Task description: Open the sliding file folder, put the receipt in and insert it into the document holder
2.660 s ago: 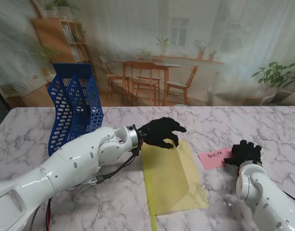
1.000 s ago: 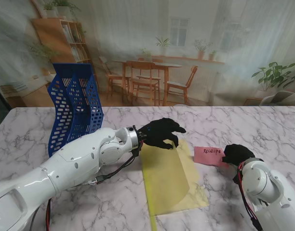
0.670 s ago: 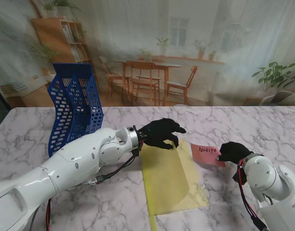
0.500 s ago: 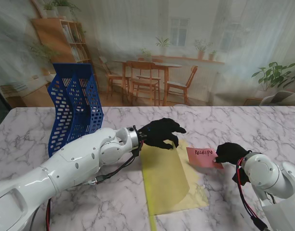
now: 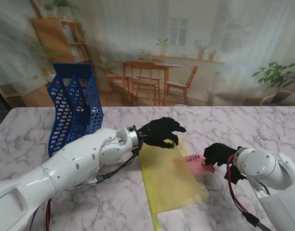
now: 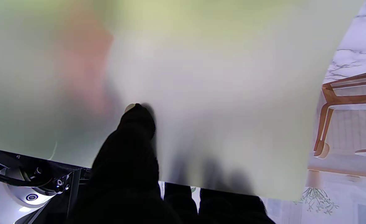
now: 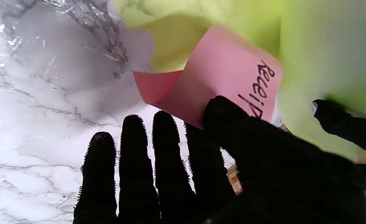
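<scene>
A translucent yellow file folder (image 5: pixel 169 175) lies on the marble table in front of me. My left hand (image 5: pixel 159 132) pinches its far edge and holds the top sheet (image 6: pixel 201 77) lifted, thumb (image 6: pixel 133 130) on one side and fingers behind. A pink receipt (image 5: pixel 198 161) with handwritten text is pinched in my right hand (image 5: pixel 219 153). Its left end sits under the raised sheet at the folder's right edge. In the right wrist view the receipt (image 7: pixel 220 81) reaches into the yellow opening (image 7: pixel 176 40), with my thumb on it. The blue mesh document holder (image 5: pixel 73 103) stands at the far left.
The white left forearm (image 5: pixel 85 159) lies across the table between the holder and the folder. The right arm's elbow (image 5: pixel 256 166) and a red and black cable (image 5: pixel 234 197) hang near the folder's right side. Marble surface (image 5: pixel 244 125) stretches beyond both hands.
My right hand has carried the receipt leftward from the right part of the table to the folder's open edge, its left end now under the raised sheet. The left hand has held still.
</scene>
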{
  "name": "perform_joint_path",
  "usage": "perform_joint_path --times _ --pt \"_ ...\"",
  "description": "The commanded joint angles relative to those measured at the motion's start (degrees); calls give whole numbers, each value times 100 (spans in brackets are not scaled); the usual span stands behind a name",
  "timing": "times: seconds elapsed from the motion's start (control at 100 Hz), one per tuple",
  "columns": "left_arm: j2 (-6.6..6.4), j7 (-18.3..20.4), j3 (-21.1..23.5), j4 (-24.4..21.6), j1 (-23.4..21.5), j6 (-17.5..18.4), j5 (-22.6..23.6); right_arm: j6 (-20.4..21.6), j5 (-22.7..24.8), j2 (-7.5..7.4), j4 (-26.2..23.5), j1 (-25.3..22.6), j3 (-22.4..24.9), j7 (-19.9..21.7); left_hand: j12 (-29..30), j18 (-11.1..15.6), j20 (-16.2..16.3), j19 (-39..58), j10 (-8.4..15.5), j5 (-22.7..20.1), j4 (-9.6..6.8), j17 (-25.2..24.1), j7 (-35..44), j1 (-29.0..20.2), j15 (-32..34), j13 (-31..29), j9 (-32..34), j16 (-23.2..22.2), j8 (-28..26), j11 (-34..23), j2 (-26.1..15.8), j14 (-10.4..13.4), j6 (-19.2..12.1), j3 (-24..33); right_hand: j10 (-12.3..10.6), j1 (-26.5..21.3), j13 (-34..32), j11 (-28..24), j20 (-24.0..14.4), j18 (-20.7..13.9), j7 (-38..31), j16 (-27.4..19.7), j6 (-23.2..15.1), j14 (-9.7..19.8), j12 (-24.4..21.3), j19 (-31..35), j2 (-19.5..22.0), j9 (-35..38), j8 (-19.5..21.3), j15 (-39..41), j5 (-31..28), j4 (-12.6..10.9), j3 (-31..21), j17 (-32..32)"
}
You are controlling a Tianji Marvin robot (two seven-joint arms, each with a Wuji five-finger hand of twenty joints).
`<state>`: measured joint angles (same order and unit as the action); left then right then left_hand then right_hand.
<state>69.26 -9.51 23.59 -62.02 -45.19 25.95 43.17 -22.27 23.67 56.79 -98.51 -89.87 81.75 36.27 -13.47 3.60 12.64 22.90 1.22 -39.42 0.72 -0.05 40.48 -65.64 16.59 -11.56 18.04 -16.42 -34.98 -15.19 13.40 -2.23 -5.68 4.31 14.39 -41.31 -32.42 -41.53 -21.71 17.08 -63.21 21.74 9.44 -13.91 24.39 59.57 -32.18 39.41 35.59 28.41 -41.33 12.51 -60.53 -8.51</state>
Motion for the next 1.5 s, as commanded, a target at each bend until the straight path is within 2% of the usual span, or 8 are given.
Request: perform_joint_path --times 0.0,0.25,0.37,0.5,0.74,0.94,1.13,1.49 --pt "41 26 -26 34 24 -9 5 -128 -158 21 -19 59 -44 29 -48 171 15 53 86 -85 -6 -43 335 -267 66 -78 81 -54 -150 -79 -353 -3 5 -17 99 -168 -179 -258 -106 23 -226 101 55 -77 99 193 -91 129 133 424 -223 -135 -251 -47" --pt "41 -24 -32 51 15 -14 37 -390 -536 -12 -105 87 3 197 -58 168 16 52 85 -81 -6 -41 340 -269 77 -73 75 -63 -148 -94 -355 -11 -4 -25 87 -110 -298 -382 -189 94 -247 223 34 -104 273 450 -129 239 153 705 -243 -213 -263 -127" --pt "39 -36 -24 38 8 -13 49 -534 -528 -73 -147 99 -25 414 -58 170 17 51 88 -80 -8 -42 342 -274 79 -74 73 -65 -147 -94 -357 -8 -5 -25 79 -78 -339 -401 -248 113 -249 287 18 -120 331 593 -140 281 150 841 -253 -239 -299 -158" --pt "46 -70 -11 19 -7 -13 57 -713 -434 -123 -22 258 -283 547 -60 171 18 52 87 -80 -8 -41 346 -272 80 -75 80 -65 -148 -97 -360 -4 -3 -28 50 -89 -280 -439 -294 78 -232 319 -13 -86 397 695 -67 220 152 900 -194 -241 -229 -149" --pt "23 -107 14 -2 -33 24 106 -1062 -72 -123 379 677 -938 385 -62 166 24 62 89 -77 -8 -38 351 -276 86 -77 85 -69 -146 -101 -360 -13 3 -31 26 -150 -123 -596 -387 2 -251 396 -10 -59 536 893 40 74 164 1059 -92 -240 -96 -176" --pt "-19 -147 99 -84 -102 39 174 -1292 218 -78 585 875 -1221 89 -64 171 29 70 81 -72 -9 -39 351 -275 86 -80 96 -69 -143 -103 -361 -7 5 -33 -11 -143 -176 -751 -473 3 -266 478 -108 -55 611 1111 156 83 113 1283 -23 -210 58 -251" --pt "-1 -196 84 -68 -104 47 180 -1535 195 -45 719 1049 -1431 -103 -63 173 31 73 80 -71 -8 -41 353 -271 85 -79 102 -68 -143 -102 -363 -4 -6 -36 21 -136 -265 -899 -558 38 -303 584 -136 -115 673 1333 233 152 81 1560 -10 -202 144 -321" --pt "108 -253 -59 67 -53 -12 80 -1936 -10 -79 644 1365 -1898 -109 -64 167 27 65 64 -68 -13 -46 352 -276 91 -84 124 -71 -140 -105 -361 -22 17 -33 59 -152 -415 -1068 -632 103 -309 680 -107 -174 705 1566 345 305 47 1852 -61 -202 217 -444"
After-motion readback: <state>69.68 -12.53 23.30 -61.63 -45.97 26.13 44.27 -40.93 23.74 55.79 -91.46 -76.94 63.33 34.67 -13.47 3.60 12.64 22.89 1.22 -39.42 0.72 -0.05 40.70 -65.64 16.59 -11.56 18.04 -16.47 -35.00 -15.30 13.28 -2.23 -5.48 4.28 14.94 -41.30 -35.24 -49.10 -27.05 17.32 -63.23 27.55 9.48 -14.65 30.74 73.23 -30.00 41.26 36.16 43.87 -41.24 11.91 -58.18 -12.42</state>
